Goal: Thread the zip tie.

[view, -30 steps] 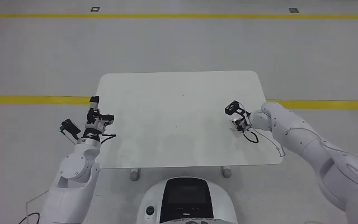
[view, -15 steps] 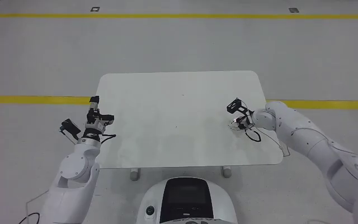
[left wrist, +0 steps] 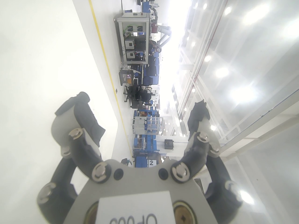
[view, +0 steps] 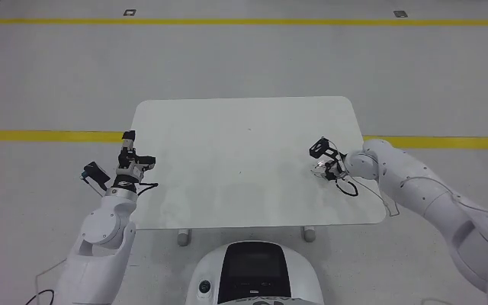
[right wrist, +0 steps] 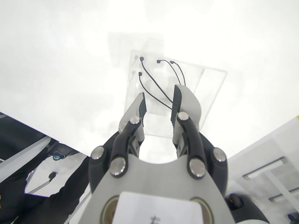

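White table [view: 229, 152] — black zip ties [right wrist: 141, 59] lie in a clear tray [right wrist: 210, 87] toward its right side, beneath the right gripper [right wrist: 160, 90], parted and empty; left gripper [left wrist: 141, 99] — wide apart, empty — at the left edge.

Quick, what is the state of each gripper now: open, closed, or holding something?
Left gripper: open, holding nothing.
Right gripper: open, above the zip ties, gripping none.

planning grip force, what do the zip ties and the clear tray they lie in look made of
Zip ties: thin, black, lying in soft curves, so likely flexible plastic. Tray: see-through with bright edges, probably clear rigid plastic such as acrylic.
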